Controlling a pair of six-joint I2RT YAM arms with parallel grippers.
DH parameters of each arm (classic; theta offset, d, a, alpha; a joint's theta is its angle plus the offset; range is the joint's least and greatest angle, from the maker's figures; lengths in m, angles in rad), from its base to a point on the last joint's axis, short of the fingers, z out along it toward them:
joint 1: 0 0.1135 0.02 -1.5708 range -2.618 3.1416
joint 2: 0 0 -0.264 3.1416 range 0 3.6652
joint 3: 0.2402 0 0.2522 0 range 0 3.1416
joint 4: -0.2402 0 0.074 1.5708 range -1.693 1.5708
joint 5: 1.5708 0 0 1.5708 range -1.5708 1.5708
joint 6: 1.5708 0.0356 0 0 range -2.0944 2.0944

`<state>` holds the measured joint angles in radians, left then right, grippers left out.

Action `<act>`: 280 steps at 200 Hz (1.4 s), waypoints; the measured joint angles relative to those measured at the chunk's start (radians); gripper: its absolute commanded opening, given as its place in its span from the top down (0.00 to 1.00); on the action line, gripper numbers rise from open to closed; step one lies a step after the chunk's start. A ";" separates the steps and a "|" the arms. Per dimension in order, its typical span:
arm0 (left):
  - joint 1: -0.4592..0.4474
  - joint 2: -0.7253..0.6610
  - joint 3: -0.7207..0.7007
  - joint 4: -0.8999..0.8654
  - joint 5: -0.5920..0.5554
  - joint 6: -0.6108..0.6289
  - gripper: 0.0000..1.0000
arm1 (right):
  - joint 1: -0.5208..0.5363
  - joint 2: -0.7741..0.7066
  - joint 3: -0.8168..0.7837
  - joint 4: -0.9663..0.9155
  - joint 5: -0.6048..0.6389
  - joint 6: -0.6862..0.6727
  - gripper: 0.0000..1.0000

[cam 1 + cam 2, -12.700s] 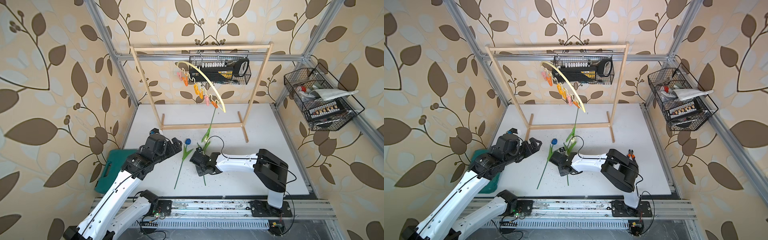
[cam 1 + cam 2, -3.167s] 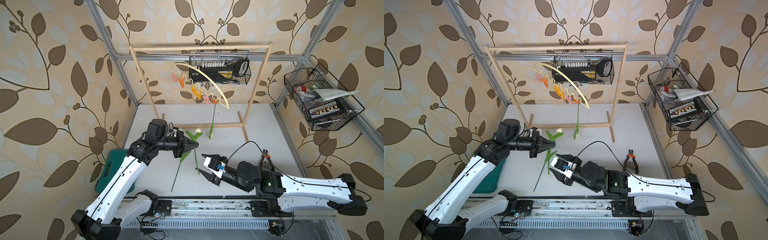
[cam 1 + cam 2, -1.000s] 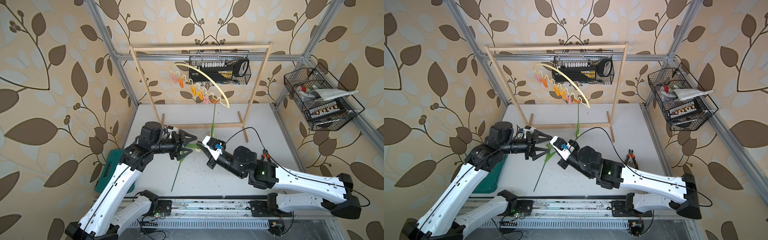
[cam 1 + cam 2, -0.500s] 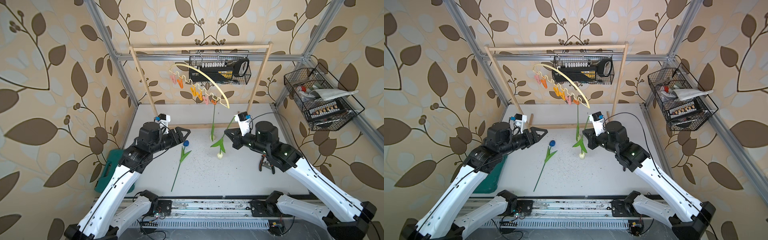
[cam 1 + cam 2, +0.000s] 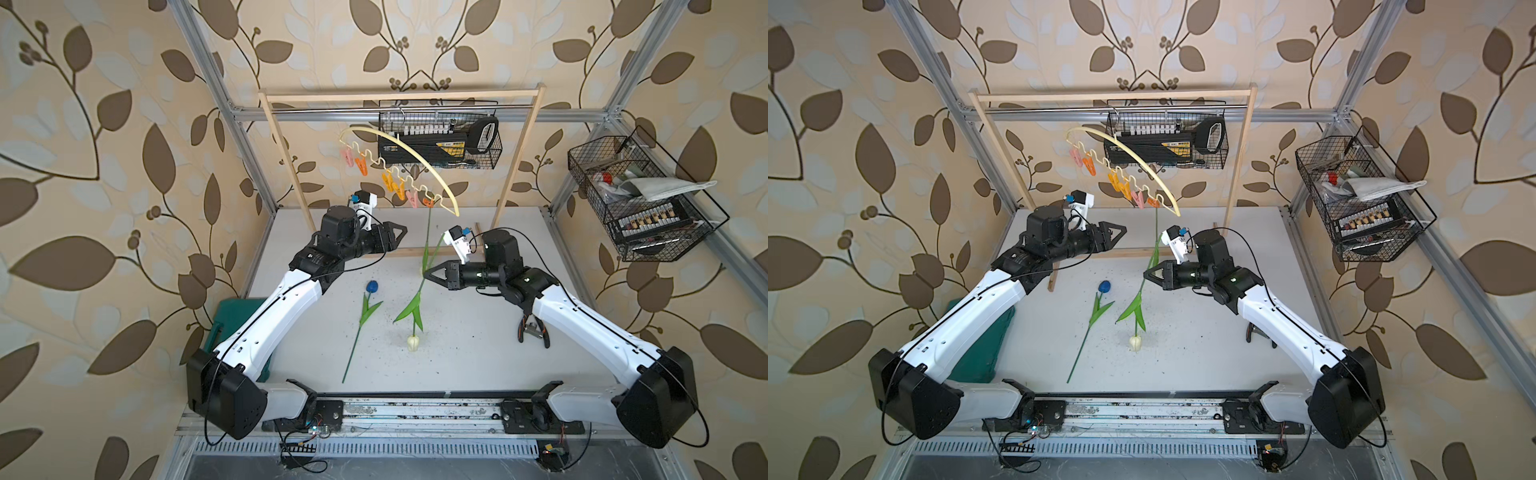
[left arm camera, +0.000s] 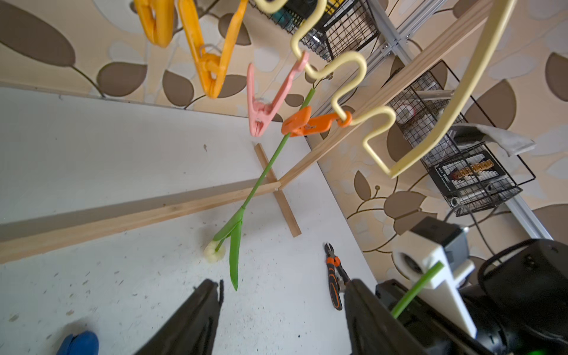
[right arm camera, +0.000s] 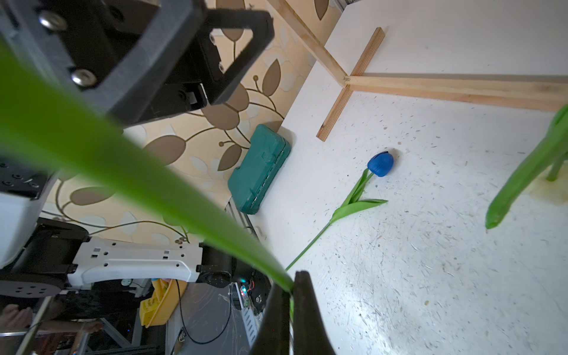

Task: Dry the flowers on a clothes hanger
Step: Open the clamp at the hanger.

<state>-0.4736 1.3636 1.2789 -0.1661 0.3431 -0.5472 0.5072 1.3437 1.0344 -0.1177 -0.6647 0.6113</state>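
The pale yellow clothes hanger (image 5: 390,137) hangs from the wooden rack, with orange and pink clothespins along its wavy bar. An orange clothespin (image 6: 307,125) at its right end grips one of the flowers, a white tulip (image 6: 261,178) hanging head down. My right gripper (image 5: 428,274) is shut on the stem of a second white tulip (image 5: 412,343), held in the air beside the hung one with its head low over the table. A blue tulip (image 5: 372,286) lies on the table. My left gripper (image 5: 399,232) is open and empty, raised left of the hung stem and below the clothespins.
The wooden rack's base bar (image 6: 123,221) crosses the back of the table. Pliers (image 5: 532,330) lie under my right arm. A green case (image 5: 232,316) sits at the table's left edge. Wire baskets hang on the back rail (image 5: 440,137) and the right wall (image 5: 640,199).
The right gripper has swung up with the white tulip. The left gripper has risen toward the hanger, its jaws a little narrower.
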 measured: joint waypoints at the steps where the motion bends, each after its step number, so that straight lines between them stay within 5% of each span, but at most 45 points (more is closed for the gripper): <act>1: 0.000 0.005 0.003 0.005 0.000 0.002 0.36 | 0.000 0.003 -0.001 0.003 0.000 0.002 1.00; 100: 0.000 0.315 0.206 0.115 -0.005 0.094 0.41 | -0.052 0.273 -0.011 0.306 0.037 0.206 1.00; 280: 0.000 0.417 0.317 0.207 -0.084 0.100 0.40 | -0.052 0.301 0.061 0.264 0.055 0.150 1.00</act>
<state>-0.4736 1.7805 1.5959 0.0410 0.2596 -0.4469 0.4549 1.6444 1.0954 0.1459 -0.6094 0.7612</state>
